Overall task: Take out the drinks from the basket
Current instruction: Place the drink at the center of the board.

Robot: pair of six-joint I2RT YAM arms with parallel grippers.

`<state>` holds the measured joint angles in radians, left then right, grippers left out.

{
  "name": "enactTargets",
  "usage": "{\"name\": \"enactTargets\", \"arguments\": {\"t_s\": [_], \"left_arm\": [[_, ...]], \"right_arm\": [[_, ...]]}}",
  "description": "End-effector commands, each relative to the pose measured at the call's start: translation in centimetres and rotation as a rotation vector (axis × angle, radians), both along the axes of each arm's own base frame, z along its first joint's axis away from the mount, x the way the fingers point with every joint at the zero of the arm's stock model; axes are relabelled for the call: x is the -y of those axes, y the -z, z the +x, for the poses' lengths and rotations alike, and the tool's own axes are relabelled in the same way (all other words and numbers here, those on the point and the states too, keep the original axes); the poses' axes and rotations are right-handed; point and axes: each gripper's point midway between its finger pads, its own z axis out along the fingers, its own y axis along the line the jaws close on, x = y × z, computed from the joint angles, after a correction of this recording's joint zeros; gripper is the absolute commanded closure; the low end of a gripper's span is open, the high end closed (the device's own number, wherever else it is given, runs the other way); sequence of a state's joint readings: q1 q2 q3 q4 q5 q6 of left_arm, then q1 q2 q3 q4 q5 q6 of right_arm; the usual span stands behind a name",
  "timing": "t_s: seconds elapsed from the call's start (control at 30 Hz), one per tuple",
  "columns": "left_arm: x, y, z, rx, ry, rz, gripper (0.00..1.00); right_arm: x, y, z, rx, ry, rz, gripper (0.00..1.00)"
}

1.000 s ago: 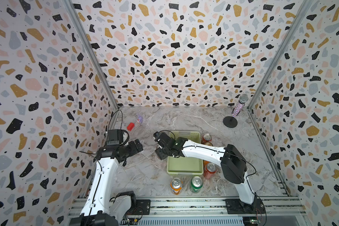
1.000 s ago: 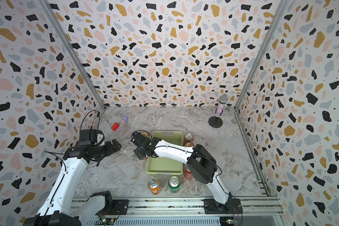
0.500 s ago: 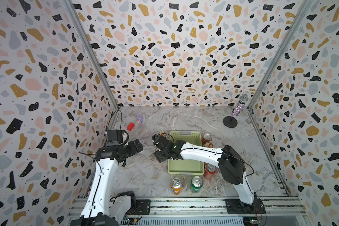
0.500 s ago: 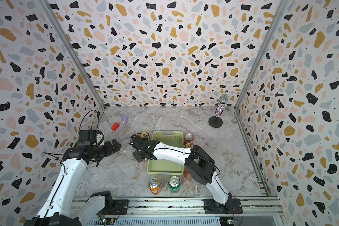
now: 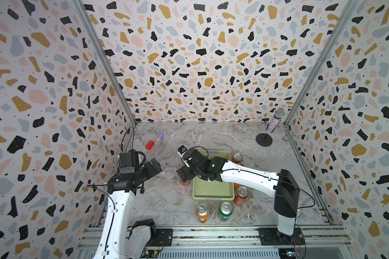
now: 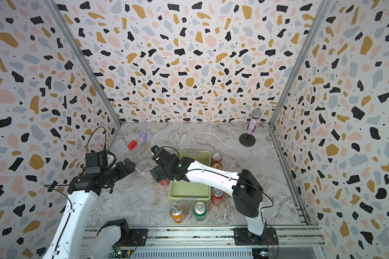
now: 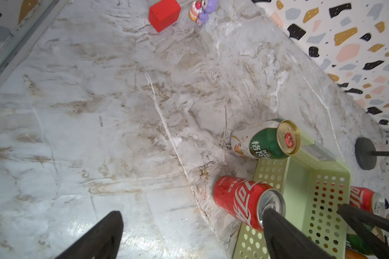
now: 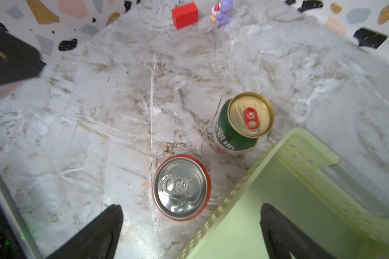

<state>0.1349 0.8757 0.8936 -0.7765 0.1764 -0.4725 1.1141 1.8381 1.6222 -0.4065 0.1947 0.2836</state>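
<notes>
The pale green basket (image 5: 212, 198) (image 6: 189, 197) shows a bare floor. My right gripper (image 5: 184, 166) (image 8: 191, 207) hangs open just above a red can (image 8: 181, 187) (image 5: 184, 182) that stands on the table against the basket's left side (image 8: 245, 190). A dark green can (image 8: 240, 127) (image 7: 265, 140) stands beyond the red can; the arm hides it in both top views. Several more cans stand around the basket: red (image 5: 237, 157), red (image 5: 240, 195), orange (image 5: 202, 212), green (image 5: 225, 210). My left gripper (image 5: 155, 166) (image 7: 191, 210) is open and empty, left of the red can (image 7: 238, 201).
A glittery microphone (image 5: 274, 121) stands on a black stand at the back right. A red block (image 5: 149, 144) and a small purple figurine (image 5: 160, 136) lie at the back left. Patterned walls close three sides, and a metal rail runs along the front.
My right gripper carried the red can slightly left from the basket's edge, then opened, leaving the can standing on the table. The left arm has moved slightly.
</notes>
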Motion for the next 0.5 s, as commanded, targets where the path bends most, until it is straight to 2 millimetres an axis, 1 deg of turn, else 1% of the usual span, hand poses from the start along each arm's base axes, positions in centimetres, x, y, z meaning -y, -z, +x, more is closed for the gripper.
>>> {"name": "enactTargets", "arguments": {"t_s": [0.0, 0.07, 0.13, 0.17, 0.2, 0.27, 0.33, 0.4, 0.47], "left_arm": [[-0.4, -1.9, 1.1, 0.089, -0.044, -0.015, 0.00], [-0.3, -2.6, 1.4, 0.100, -0.052, -0.030, 0.00], [-0.4, -3.1, 1.9, 0.105, -0.064, -0.044, 0.00], [-0.5, -3.2, 2.3, 0.107, -0.072, -0.047, 0.00], [-0.6, -3.3, 2.6, 0.111, -0.085, -0.048, 0.00], [-0.8, -3.3, 3.2, 0.121, -0.118, -0.057, 0.00], [-0.6, -3.1, 3.6, 0.122, -0.126, -0.063, 0.00], [-0.6, -2.8, 3.8, 0.122, -0.132, -0.024, 0.00], [-1.1, -2.3, 4.2, 0.127, -0.149, 0.054, 0.00]], "right_arm": [[1.9, -5.0, -0.2, 0.098, -0.005, 0.061, 0.00], [3.4, -6.9, -0.2, 0.120, 0.000, 0.093, 0.00], [5.0, -8.2, -0.5, 0.122, 0.001, 0.122, 0.00], [6.9, -8.8, 0.8, 0.125, 0.041, 0.136, 0.00], [8.0, -9.1, 1.0, 0.123, 0.052, 0.144, 0.00], [11.0, -9.9, 1.7, 0.137, 0.099, 0.159, 0.00], [14.1, -9.8, 2.4, 0.154, 0.139, 0.146, 0.00], [17.9, -9.2, 3.6, 0.167, 0.217, 0.104, 0.00], [22.0, -8.3, 4.7, 0.152, 0.299, 0.091, 0.00]]}}
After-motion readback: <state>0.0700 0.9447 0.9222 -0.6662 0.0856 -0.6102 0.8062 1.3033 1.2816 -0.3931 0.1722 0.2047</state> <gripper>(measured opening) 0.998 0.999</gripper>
